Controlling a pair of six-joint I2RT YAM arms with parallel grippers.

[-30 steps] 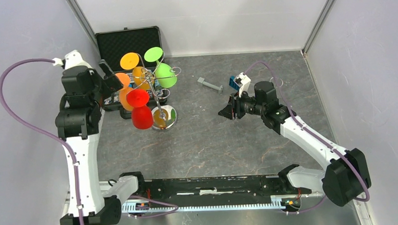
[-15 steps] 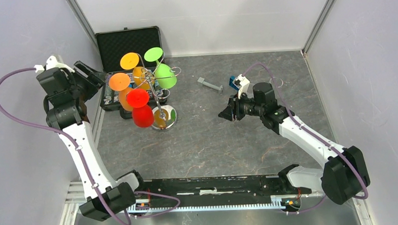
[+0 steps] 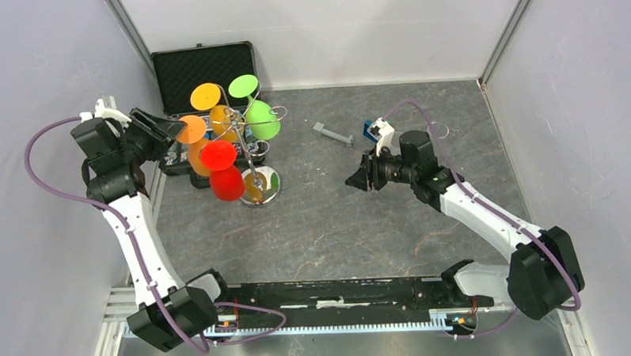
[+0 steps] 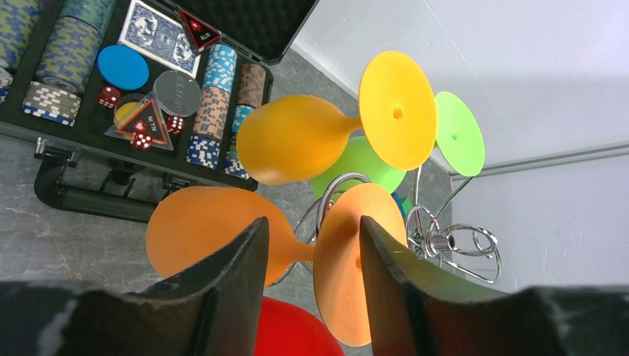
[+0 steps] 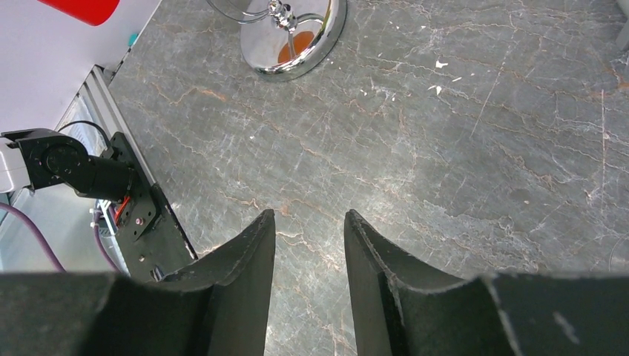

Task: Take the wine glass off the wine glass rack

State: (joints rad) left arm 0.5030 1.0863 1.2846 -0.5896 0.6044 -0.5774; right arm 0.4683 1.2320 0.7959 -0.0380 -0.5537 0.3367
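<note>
The left wall [image 3: 24, 77] stands close beside the left arm, so that arm has little room on its outer side. The left end effector [image 3: 168, 128] is held above the surface [image 3: 338, 233] at the left flank of the rack [image 3: 269, 183], just in front of the open case [image 3: 213, 59] in the back-left corner. Its fingers [image 4: 237, 274] are apart. In the wrist view the stem of the orange glass [image 4: 200, 233] crosses the gap between them, though I cannot tell whether either finger touches it. That glass hangs on the rack's left side, foot uppermost and tilted. It is hemmed in there: the yellow glass [image 3: 206, 96] hangs just behind it, the red glass [image 3: 226, 183] just in front, its foot overlapping the orange bowl in the top view, and the green glass [image 3: 263, 119] on the rack's far right. The orange glass is opaque and matte, with a rounded bowl, a short thin stem and a flat round foot that sits near the curled wire hooks. Right of the rack lies a wide bare stretch of surface, with only a grey tool [image 3: 332, 135] and a small blue thing [image 3: 369, 130] toward the back. The right end effector [image 3: 355, 179] hovers there, well apart from the rack, its fingers apart over bare stone. The right wall [image 3: 579, 97] lies well beyond the right arm.
</note>
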